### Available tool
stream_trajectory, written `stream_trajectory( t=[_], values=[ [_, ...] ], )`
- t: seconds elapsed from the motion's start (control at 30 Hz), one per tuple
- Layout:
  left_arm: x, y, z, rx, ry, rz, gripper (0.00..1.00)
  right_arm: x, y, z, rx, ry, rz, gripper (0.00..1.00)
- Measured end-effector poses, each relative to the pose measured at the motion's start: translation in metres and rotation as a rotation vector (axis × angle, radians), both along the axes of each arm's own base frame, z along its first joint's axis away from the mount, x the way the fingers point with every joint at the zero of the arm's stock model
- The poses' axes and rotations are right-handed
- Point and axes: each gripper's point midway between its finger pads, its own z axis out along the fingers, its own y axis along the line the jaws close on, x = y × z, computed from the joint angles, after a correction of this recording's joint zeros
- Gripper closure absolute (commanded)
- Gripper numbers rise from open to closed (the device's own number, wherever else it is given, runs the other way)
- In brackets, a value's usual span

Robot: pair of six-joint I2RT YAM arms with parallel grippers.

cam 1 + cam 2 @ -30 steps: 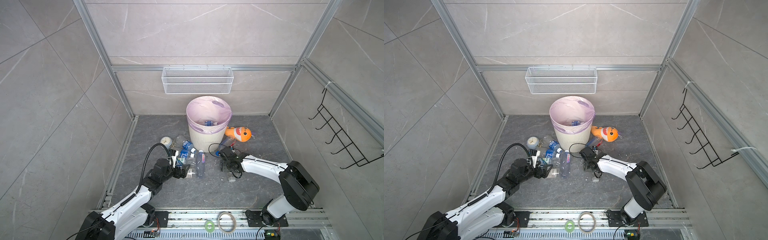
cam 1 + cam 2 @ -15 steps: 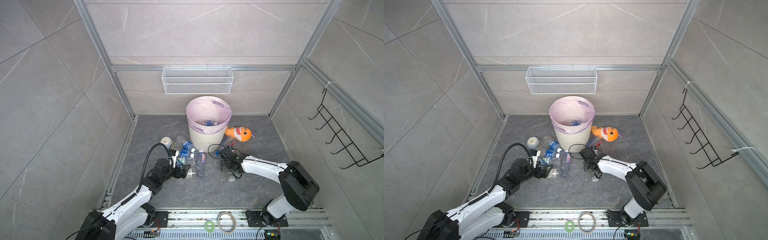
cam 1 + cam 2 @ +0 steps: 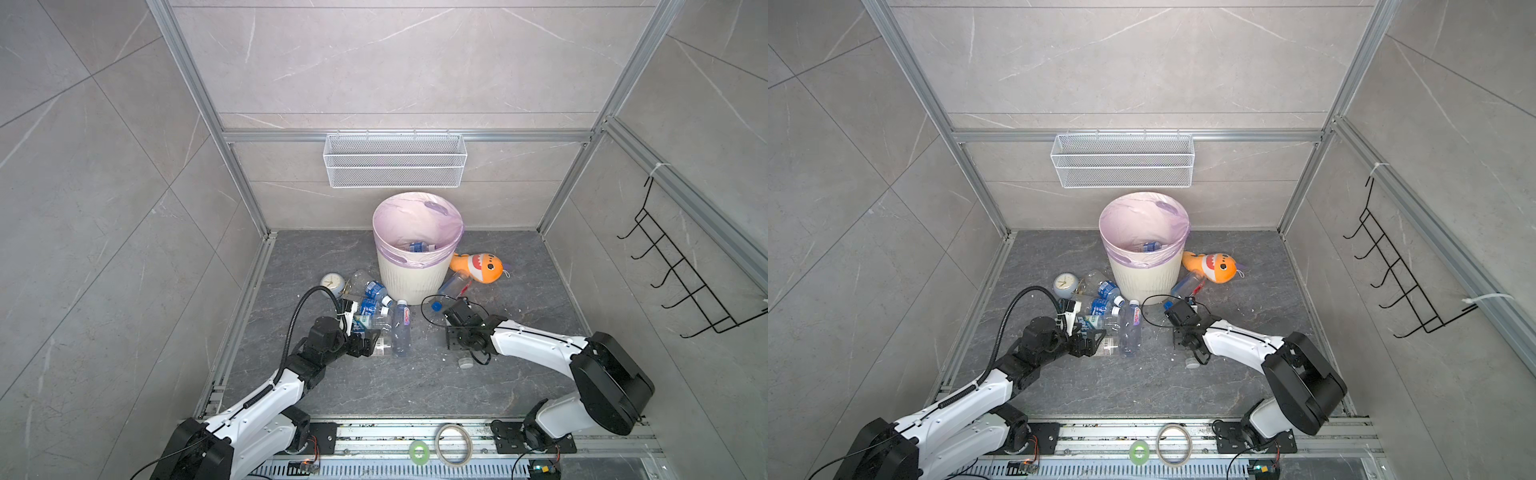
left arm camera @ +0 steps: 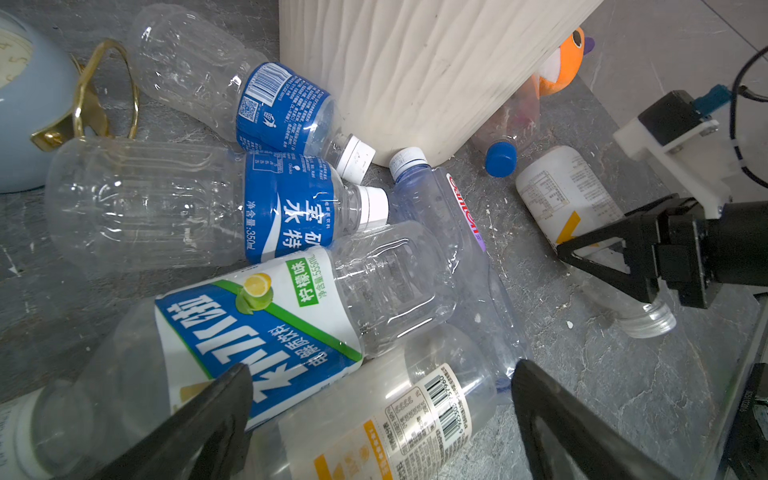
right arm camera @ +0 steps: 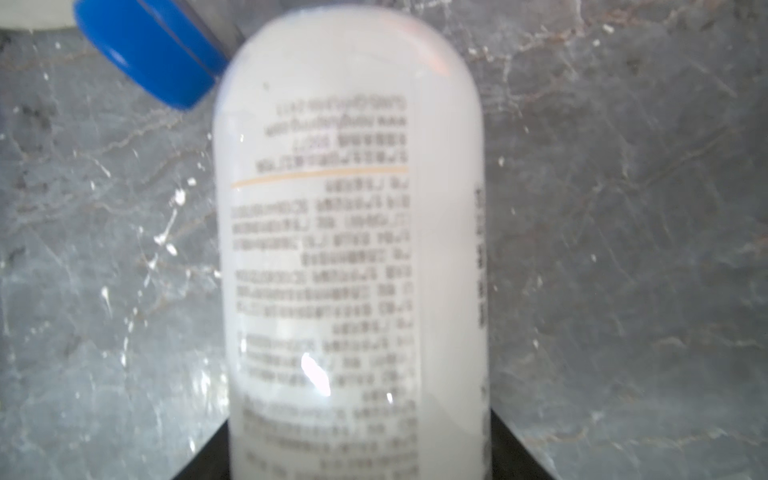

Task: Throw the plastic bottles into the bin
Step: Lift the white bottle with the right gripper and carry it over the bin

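Note:
The bin [image 3: 409, 274] stands at the back of the floor with a plastic bottle [image 3: 417, 247] inside it. Several clear plastic bottles [image 4: 286, 208] lie heaped to the left of the bin [image 4: 415, 62]. My left gripper [image 3: 370, 338] hangs open over the heap. Its fingers [image 4: 224, 415] straddle an orange-and-white-labelled bottle [image 4: 395, 424] without touching it. My right gripper [image 3: 455, 338] is low on the floor, shut on a white-labelled bottle [image 5: 353, 249] that lies flat. A blue-capped bottle [image 3: 455, 284] leans at the bin's right side.
A pale-blue clock [image 3: 332, 282] lies left of the heap and an orange shark toy [image 3: 478, 266] right of the bin. A white wire basket [image 3: 395, 166] hangs on the back wall, a black hook rack [image 3: 681, 282] on the right wall. Tape rolls [image 3: 453, 444] lie on the front rail.
My right gripper's jaws have closed in onto the sides of the white-labelled bottle. The left arm and the heap of bottles have not moved.

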Motion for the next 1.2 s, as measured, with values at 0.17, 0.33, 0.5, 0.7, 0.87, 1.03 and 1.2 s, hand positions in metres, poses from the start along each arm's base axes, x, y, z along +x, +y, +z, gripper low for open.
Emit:
stream_trajectory(
  t=[0.17, 0.33, 0.5, 0.7, 0.87, 1.03, 1.2],
  values=[
    [0.000, 0.000, 0.000, 0.000, 0.000, -0.001, 0.01, -0.011, 0.001, 0.018, 0.075, -0.072, 0.030, 0.45],
    [0.000, 0.000, -0.001, 0.001, 0.003, -0.001, 0.01, -0.026, 0.016, 0.042, 0.159, -0.182, 0.119, 0.49],
    [0.000, 0.000, -0.003, 0.005, 0.010, 0.000, 0.01, -0.043, 0.027, 0.069, 0.246, -0.318, 0.196, 0.49],
    [0.000, 0.000, -0.003, 0.005, 0.010, 0.000, 0.01, -0.051, 0.024, 0.114, 0.335, -0.482, 0.212, 0.50],
    [0.000, 0.000, -0.003, 0.006, 0.010, 0.000, 0.01, -0.051, 0.019, 0.149, 0.355, -0.561, 0.219, 0.50],
    [0.000, 0.000, -0.003, 0.006, 0.009, 0.001, 0.01, -0.032, 0.027, 0.232, 0.320, -0.636, 0.197, 0.53],
    [0.000, 0.000, -0.003, 0.006, 0.009, 0.001, 0.01, 0.021, 0.066, 0.357, 0.295, -0.751, 0.162, 0.45]
  ],
)
